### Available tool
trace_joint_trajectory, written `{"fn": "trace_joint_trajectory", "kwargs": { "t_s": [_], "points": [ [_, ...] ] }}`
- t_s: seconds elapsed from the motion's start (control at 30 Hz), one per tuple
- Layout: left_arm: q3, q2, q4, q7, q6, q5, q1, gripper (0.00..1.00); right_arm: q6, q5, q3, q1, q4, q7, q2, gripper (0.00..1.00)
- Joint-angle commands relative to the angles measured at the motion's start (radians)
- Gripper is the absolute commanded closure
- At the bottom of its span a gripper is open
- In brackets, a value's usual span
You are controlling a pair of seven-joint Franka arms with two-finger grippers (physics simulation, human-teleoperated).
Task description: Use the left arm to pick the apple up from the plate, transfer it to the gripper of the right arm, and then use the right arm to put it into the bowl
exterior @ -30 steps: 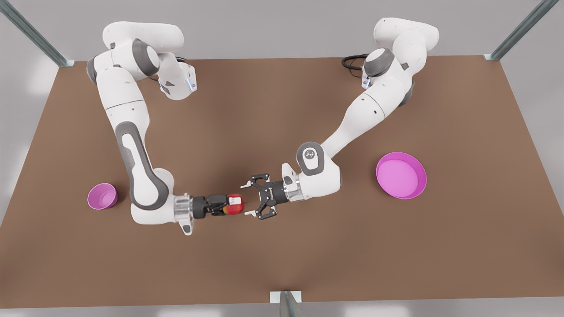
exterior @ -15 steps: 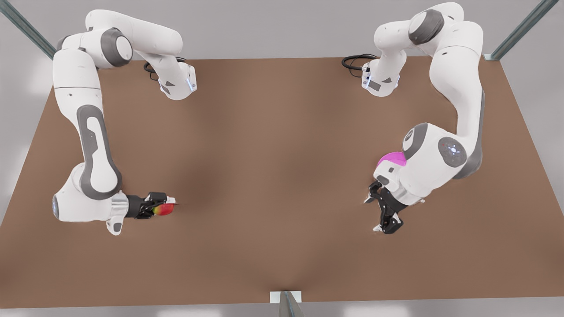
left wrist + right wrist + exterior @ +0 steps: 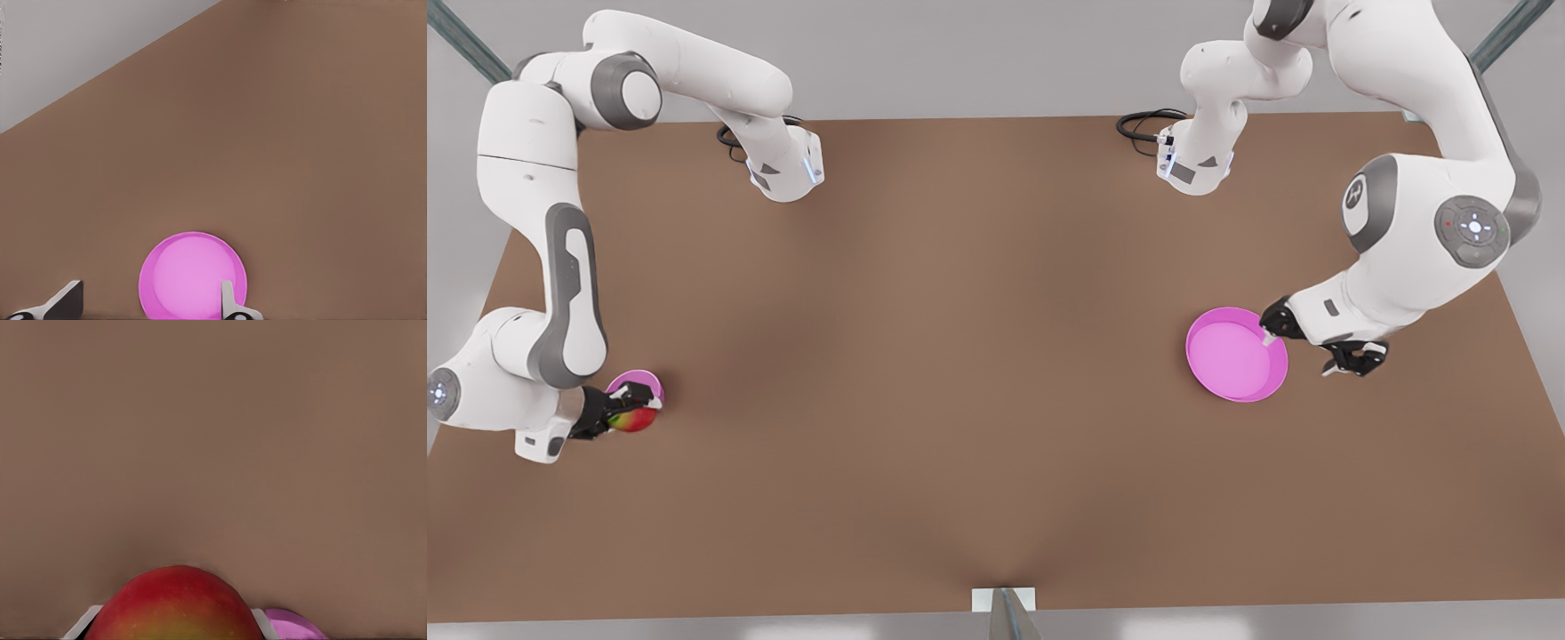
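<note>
I see the right gripper [image 3: 633,411] clamping the round red apple [image 3: 632,419] over the small pink bowl [image 3: 637,384]; left gripper [image 3: 1314,347] spread wide beside the shallow magenta plate [image 3: 1234,356].

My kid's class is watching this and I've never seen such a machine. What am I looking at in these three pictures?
Two white robot arms stand at a brown table, rendered by a simulator. One picture looks down from off the arms; the other two come from cameras on the wrists. At the front view's left, the right pincer grips a small red apple with a yellow-green patch at the small deep pink-purple bowl. At the front view's right, the left pincer, open, holds nothing beside the wide shallow magenta plate.
</note>
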Motion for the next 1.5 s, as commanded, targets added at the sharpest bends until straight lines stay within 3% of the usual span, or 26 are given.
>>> {"fn": "trace_joint_trajectory", "kwargs": {
  "t_s": [0.0, 0.6, 0.63, 0.67, 0.9, 1.0, 1.1, 1.13, 1.17, 1.23, 1.27, 1.47],
  "points": [
    [0.000, 0.000, 0.002, -0.603, -0.025, -0.003, 0.000, 0.00, -0.031, -0.052, 0.001, -0.011, -0.008, -0.164, 0.000, 0.34],
    [-0.002, 0.008, 0.000, -0.612, -0.023, 0.026, -0.002, 0.00, 0.046, -0.175, -0.004, -0.095, -0.034, -0.326, 0.067, 0.32],
    [-0.002, 0.008, 0.000, -0.612, -0.023, 0.026, -0.002, 0.00, 0.046, -0.183, -0.004, -0.094, -0.034, -0.336, 0.069, 0.25],
    [-0.002, 0.009, 0.000, -0.612, -0.022, 0.026, -0.002, 0.00, 0.044, -0.192, -0.002, -0.094, -0.033, -0.343, 0.069, 0.00],
    [-0.002, 0.009, 0.000, -0.626, -0.022, 0.026, -0.015, 0.00, 0.023, -0.193, 0.016, -0.077, -0.005, -0.322, 0.047, 0.00],
    [-0.002, 0.009, 0.000, -0.626, -0.022, 0.026, -0.014, 0.00, -0.183, -0.241, 0.262, -0.045, 0.161, 0.146, -0.094, 0.00],
    [-0.002, 0.009, 0.002, -0.621, -0.019, 0.026, -0.014, 0.00, -0.307, -0.281, 0.411, 0.031, 0.162, 0.764, -0.275, 0.00],
    [-0.002, 0.016, 0.003, -0.621, -0.016, 0.028, -0.014, 0.00, -0.344, -0.272, 0.371, 0.104, 0.139, 0.806, -0.374, 0.00],
    [-0.003, 0.017, 0.003, -0.620, -0.014, 0.028, -0.014, 0.00, -0.389, -0.158, 0.106, 0.311, 0.127, 0.812, -0.460, 0.00],
    [-0.005, 0.023, 0.003, -0.613, -0.011, 0.026, -0.015, 0.00, -0.346, -0.044, -0.186, 0.520, -0.017, 0.809, -0.548, 0.00],
    [-0.005, 0.023, 0.003, -0.612, -0.011, 0.023, -0.015, 0.00, -0.353, -0.026, -0.226, 0.549, 0.024, 0.827, -0.540, 0.00],
    [-0.006, 0.025, 0.005, -0.612, -0.011, 0.022, -0.029, 0.00, -0.369, -0.025, -0.215, 0.560, 0.055, 0.947, -0.491, 0.00]
  ]
}}
